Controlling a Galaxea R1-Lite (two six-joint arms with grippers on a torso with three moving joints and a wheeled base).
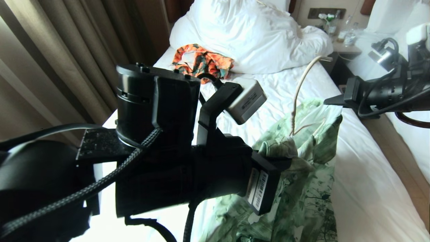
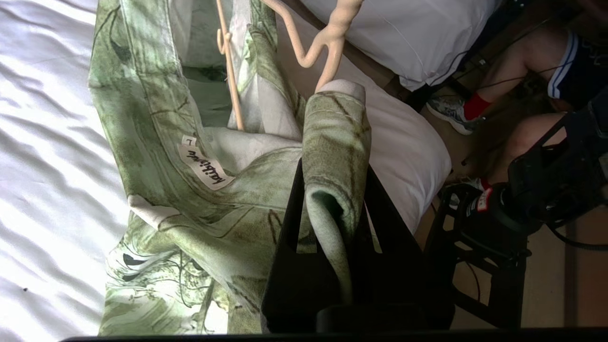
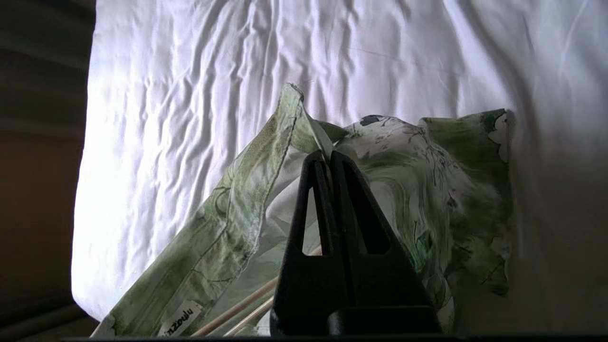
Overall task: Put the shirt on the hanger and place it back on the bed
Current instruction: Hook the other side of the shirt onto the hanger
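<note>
Both hands pinching shirt, above bed

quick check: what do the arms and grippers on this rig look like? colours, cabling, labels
Both arms are matte black. The left arm has fat cylindrical housings, a braided black cable looped alongside, a white barcode sticker near the wrist, and a grey box camera on a black bracket. The left gripper and right gripper have flat, tapered black fingers with triangular cutouts. The right arm carries loose black cables.
</note>
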